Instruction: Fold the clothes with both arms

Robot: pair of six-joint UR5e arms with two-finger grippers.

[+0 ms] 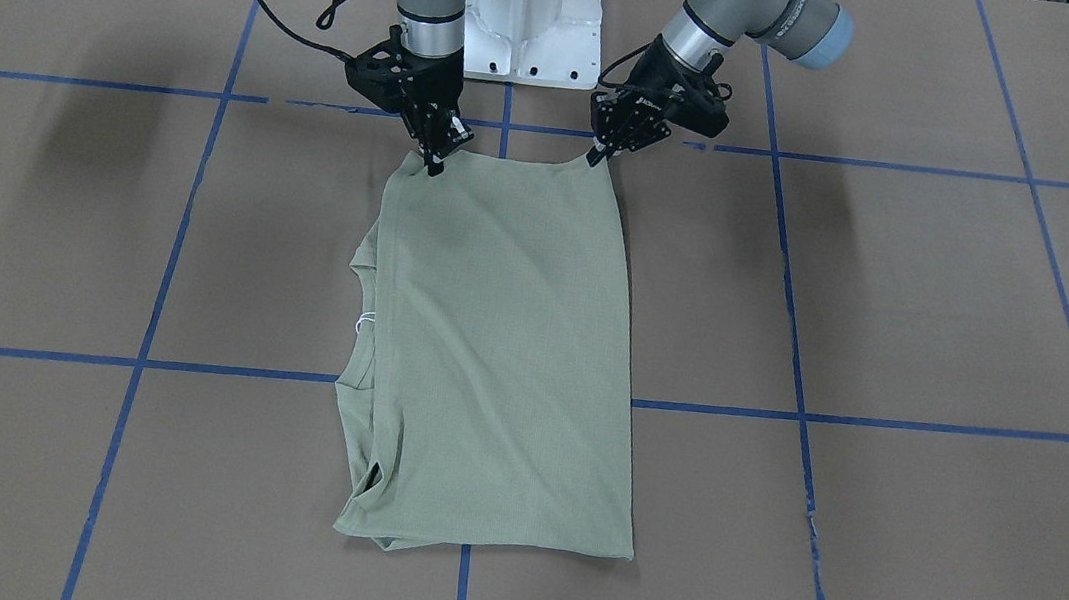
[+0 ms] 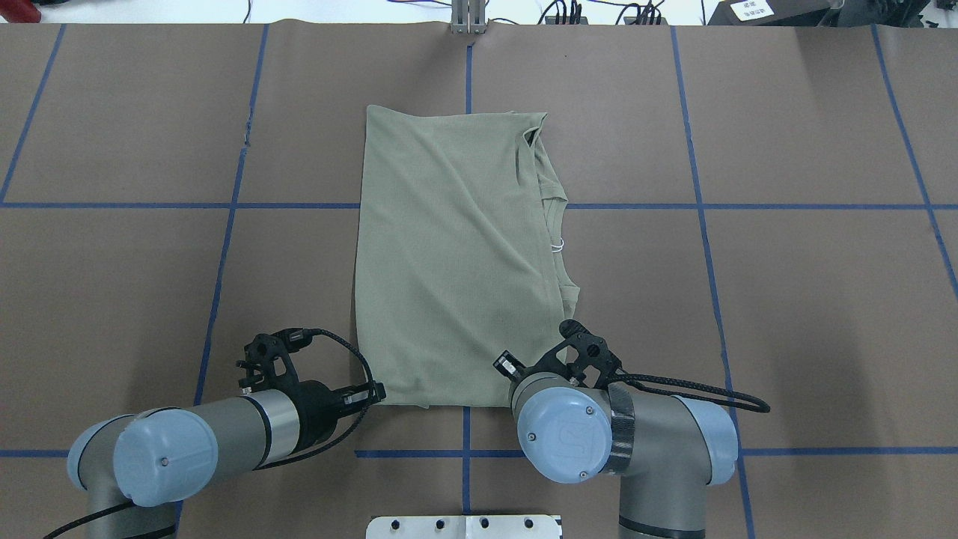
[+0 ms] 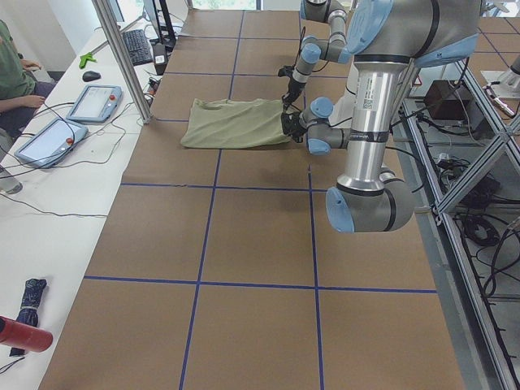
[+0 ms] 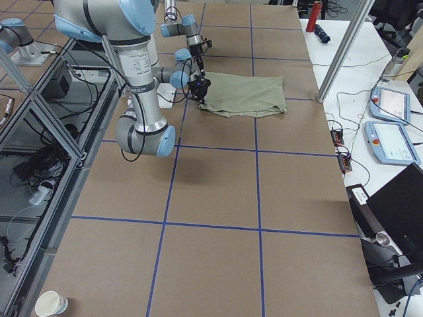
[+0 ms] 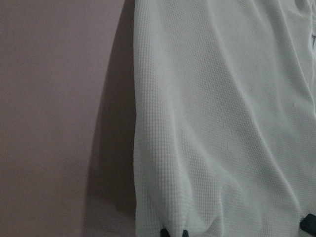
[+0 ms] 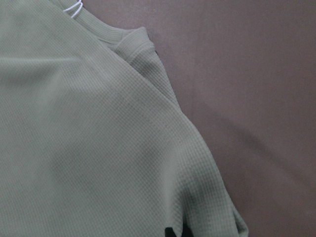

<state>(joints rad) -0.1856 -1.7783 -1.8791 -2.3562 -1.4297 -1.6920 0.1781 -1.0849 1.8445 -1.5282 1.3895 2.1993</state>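
Brown papered tabletop (image 1: 896,311) carries the waffle-knit sage shirt (image 1: 498,356), folded oblong. Left gripper (image 1: 599,156) and right gripper (image 1: 434,166) each seem pinched onto its robot-side corners.

No readable text; label (image 3: 370,95) on left arm (image 3: 364,158) too small.

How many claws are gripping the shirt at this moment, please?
2. The left claw pinches one corner of the shirt along its edge nearest the robot; the right claw pinches the other corner of that edge. No further claws are in view.
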